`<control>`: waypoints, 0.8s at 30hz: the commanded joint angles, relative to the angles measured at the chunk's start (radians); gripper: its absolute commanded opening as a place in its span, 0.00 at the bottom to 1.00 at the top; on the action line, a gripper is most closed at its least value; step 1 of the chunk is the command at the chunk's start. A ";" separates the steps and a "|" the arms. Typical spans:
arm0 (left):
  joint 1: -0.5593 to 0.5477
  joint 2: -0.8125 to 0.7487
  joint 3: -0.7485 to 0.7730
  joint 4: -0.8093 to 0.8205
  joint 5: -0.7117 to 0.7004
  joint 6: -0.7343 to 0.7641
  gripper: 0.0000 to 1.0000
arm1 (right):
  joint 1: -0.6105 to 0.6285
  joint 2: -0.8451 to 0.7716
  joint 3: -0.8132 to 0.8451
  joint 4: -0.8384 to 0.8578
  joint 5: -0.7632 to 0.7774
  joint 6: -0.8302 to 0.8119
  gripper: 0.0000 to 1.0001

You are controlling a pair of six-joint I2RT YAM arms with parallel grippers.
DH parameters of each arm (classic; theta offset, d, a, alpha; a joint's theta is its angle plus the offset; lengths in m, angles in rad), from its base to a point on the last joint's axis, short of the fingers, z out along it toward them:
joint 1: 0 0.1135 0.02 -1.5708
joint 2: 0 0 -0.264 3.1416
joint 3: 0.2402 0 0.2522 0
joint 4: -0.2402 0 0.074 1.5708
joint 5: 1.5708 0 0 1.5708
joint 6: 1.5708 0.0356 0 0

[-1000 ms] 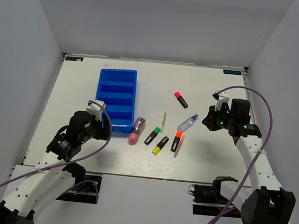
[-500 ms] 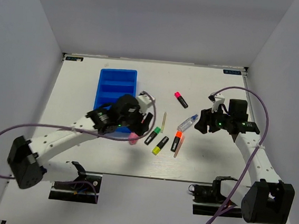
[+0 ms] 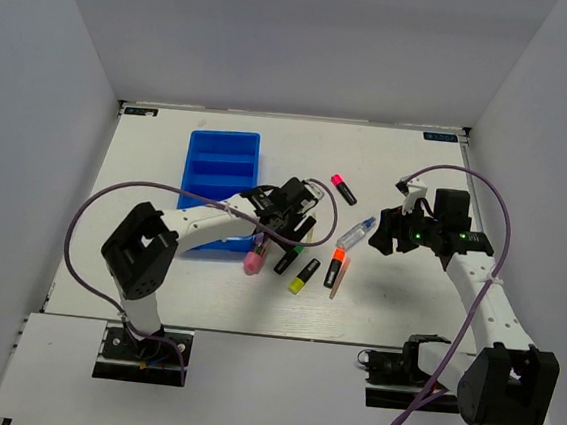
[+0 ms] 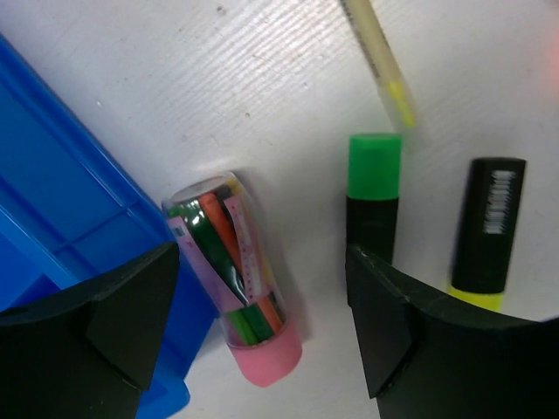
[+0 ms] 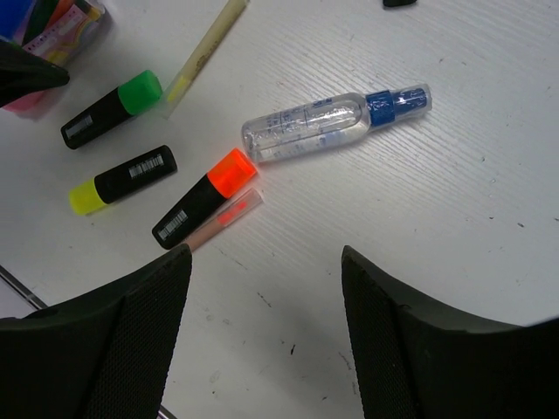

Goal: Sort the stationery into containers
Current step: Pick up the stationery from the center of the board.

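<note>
My left gripper (image 3: 277,227) hangs open just right of the blue tray (image 3: 221,181), whose compartments are the containers. In its wrist view the fingers (image 4: 131,323) straddle the fat pink-capped marker tube (image 4: 236,279) without touching it; the gripper (image 4: 262,327) holds nothing. Beside it lie the green highlighter (image 4: 374,196), the yellow highlighter (image 4: 485,231) and a thin yellowish stick (image 4: 380,61). My right gripper (image 3: 387,233) is open and empty (image 5: 262,340) above bare table, near the clear blue-capped tube (image 5: 332,122), the orange highlighter (image 5: 203,199) and an orange stick (image 5: 229,216).
A pink highlighter (image 3: 343,188) lies apart, behind the cluster. The tray's corner (image 4: 52,201) lies below the left finger, clear of it. Grey walls close in the white table (image 3: 405,305) on three sides.
The left arm swung from left of the tray across to the marker cluster and its jaws spread wider. The right gripper opened from shut and barely moved.
</note>
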 commanded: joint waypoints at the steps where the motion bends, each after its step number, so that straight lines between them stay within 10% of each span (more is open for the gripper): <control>1: 0.004 0.024 0.068 -0.032 -0.095 0.028 0.87 | -0.006 -0.030 0.022 0.002 0.010 -0.007 0.72; 24: -0.024 0.171 0.070 -0.055 -0.210 -0.027 0.73 | -0.030 -0.051 0.016 0.005 0.011 -0.006 0.73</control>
